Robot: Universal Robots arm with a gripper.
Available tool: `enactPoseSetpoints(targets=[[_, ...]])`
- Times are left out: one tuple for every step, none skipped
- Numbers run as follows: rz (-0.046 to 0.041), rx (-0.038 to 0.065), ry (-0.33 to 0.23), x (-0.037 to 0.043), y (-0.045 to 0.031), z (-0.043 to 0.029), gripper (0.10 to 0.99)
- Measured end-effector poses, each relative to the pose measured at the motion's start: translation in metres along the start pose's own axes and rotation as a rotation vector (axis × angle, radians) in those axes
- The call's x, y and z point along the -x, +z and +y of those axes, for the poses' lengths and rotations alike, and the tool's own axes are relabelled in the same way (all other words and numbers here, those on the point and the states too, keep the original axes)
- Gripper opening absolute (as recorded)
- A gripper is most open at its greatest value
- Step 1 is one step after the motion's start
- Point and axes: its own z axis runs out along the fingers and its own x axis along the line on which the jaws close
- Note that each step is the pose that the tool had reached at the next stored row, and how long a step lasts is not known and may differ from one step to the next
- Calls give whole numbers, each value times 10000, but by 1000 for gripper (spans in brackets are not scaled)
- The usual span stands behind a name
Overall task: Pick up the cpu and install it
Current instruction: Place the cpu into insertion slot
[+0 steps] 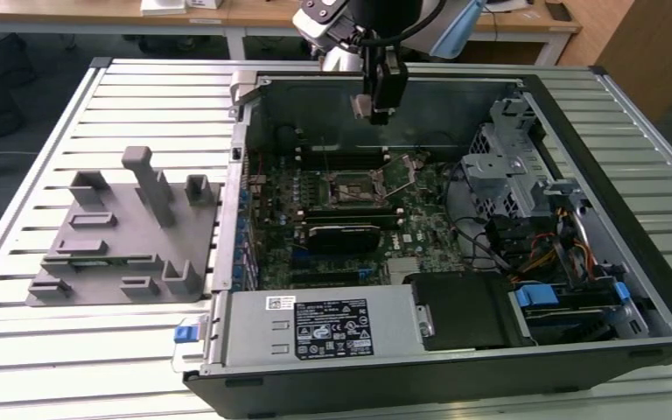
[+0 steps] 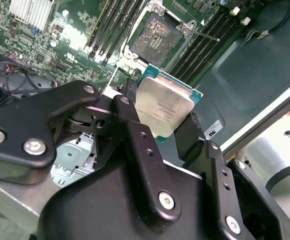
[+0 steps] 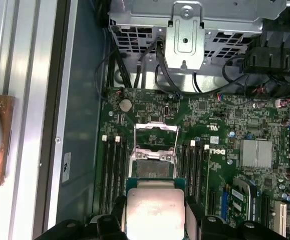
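The cpu (image 2: pixel 166 107) is a small flat square chip with a silvery top and a greenish rim. It sits between the black fingers (image 2: pixel 129 112) of my gripper (image 2: pixel 161 114), which is shut on it. In the first wrist view the cpu (image 3: pixel 155 207) hangs just short of the open socket (image 3: pixel 155 167), whose metal frame is flipped up. In the exterior view my gripper (image 1: pixel 374 109) hovers inside the open computer case, above the motherboard and a little behind the socket (image 1: pixel 353 186).
A grey plastic fixture (image 1: pixel 115 227) with upright blocks lies on the slatted table at the exterior view's left. Inside the case are a power supply (image 1: pixel 312 325), a metal drive cage (image 1: pixel 511 166), memory slots (image 3: pixel 112 172) beside the socket, and loose cables (image 1: pixel 546 254).
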Motion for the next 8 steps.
enactPoseSetpoints(targets=[[0, 0, 2, 0, 2, -1, 545], [1, 1, 5, 0, 4, -1, 545], [2, 2, 9, 0, 8, -1, 545], [3, 2, 15, 0, 11, -1, 545], [1, 3, 26, 1, 16, -2, 545], [-1, 4, 53, 1, 20, -2, 545], [-4, 5, 101, 1, 25, -2, 545], [-10, 9, 184, 1, 31, -3, 545]])
